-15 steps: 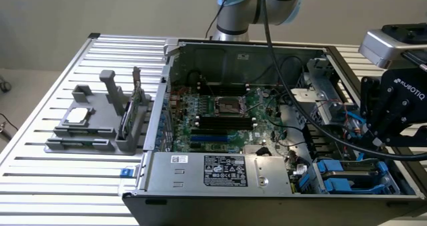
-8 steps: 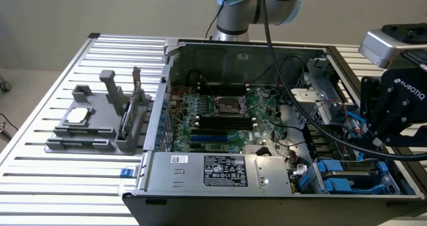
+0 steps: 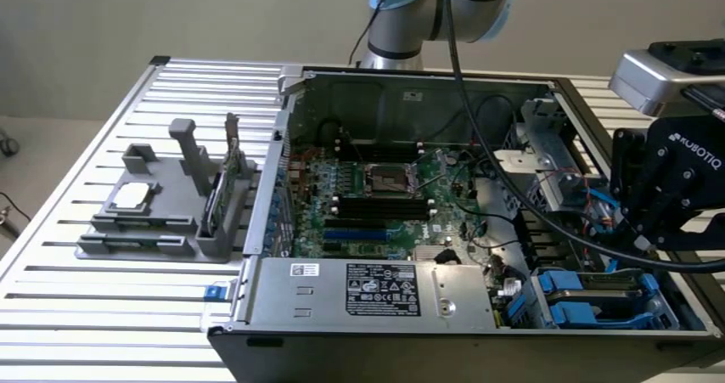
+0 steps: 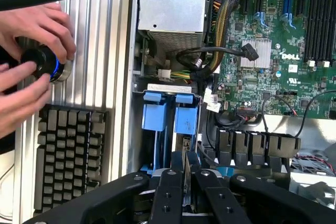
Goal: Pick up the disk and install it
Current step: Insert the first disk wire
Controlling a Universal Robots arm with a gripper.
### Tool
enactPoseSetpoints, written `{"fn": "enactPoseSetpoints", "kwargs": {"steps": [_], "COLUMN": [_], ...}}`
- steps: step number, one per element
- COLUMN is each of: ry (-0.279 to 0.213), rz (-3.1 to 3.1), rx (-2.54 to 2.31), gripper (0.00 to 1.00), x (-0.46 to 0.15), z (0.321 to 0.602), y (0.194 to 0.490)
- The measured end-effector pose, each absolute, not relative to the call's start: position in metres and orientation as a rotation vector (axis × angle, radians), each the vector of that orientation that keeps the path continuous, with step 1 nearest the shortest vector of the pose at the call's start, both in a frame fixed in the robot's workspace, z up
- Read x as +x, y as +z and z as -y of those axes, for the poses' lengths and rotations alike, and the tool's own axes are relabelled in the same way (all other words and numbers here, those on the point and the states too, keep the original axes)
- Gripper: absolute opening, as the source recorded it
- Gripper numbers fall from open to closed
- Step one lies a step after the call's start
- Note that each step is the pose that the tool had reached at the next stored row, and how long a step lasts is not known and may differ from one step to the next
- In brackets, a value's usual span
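My gripper (image 3: 648, 240) hangs over the drive bay at the open computer case's front corner, on the exterior view's right. In the wrist view its black fingers (image 4: 168, 195) stand shut, pressed together around a thin seam, and I cannot tell if anything is between them. Directly below them sits a flat grey unit edged in blue plastic (image 3: 592, 291), which looks like the disk lying in the bay. Its white label is hidden. Two blue carrier tabs (image 4: 157, 116) stand just beyond the fingertips.
The motherboard (image 3: 379, 200) and the grey power-supply box (image 3: 379, 291) fill the case. Black cables (image 4: 210, 56) loop near the bay. A grey fixture (image 3: 159, 222) on the slatted table holds a square chip (image 3: 131, 196). A person's hands (image 4: 31, 30) hold a black knob beside a keyboard (image 4: 65, 156).
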State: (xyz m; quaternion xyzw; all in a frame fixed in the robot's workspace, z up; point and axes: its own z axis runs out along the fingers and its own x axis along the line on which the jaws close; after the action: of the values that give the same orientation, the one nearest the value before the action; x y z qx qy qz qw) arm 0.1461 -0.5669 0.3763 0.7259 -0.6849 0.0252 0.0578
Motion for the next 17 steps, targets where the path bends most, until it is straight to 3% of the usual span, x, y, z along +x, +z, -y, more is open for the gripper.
{"fn": "enactPoseSetpoints", "kwargs": {"steps": [5, 6, 17], "ry": [0.076, 0.076, 0.062], "rz": [2.076, 2.076, 2.241], "rx": [2.200, 2.200, 2.027], "gripper": [0.20, 0.26, 0.26], "x": [0.1461, 0.1461, 0.1460], "z": [0.5669, 0.5669, 0.5669], "y": [0.3762, 0.3762, 0.3744]}}
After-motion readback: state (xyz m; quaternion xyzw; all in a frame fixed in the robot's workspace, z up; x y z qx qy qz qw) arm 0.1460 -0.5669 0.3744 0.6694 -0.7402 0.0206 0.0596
